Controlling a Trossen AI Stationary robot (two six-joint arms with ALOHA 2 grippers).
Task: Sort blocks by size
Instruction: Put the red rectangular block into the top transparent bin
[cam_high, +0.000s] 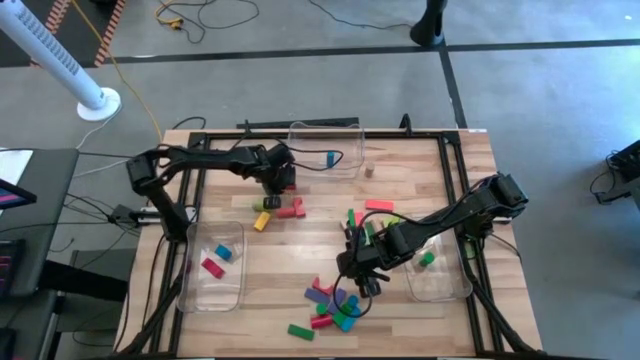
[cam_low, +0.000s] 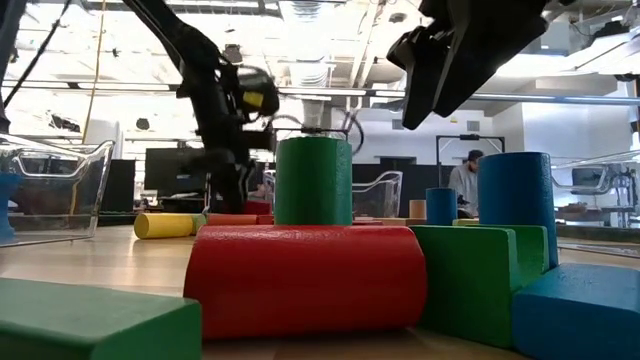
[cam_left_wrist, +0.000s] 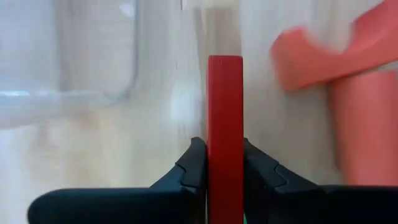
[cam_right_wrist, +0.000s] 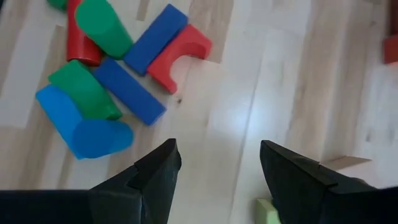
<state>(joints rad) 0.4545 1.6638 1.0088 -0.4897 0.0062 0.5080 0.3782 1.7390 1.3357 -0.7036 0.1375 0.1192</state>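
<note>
The left pincer (cam_left_wrist: 225, 168) pinches a thin red block (cam_left_wrist: 224, 112) edge-on, low over the surface (cam_high: 300, 255) near the far bin (cam_high: 345, 150), a grip that suits lifting it to a bin. The right pincer (cam_right_wrist: 217, 165) hangs spread above bare wood beside the near cluster of blocks (cam_right_wrist: 106, 68), probably lining up its pick.

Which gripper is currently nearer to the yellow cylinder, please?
Left. The left gripper is just beyond the yellow cylinder, clamping a red block; the right gripper is farther off, across the table.
</note>
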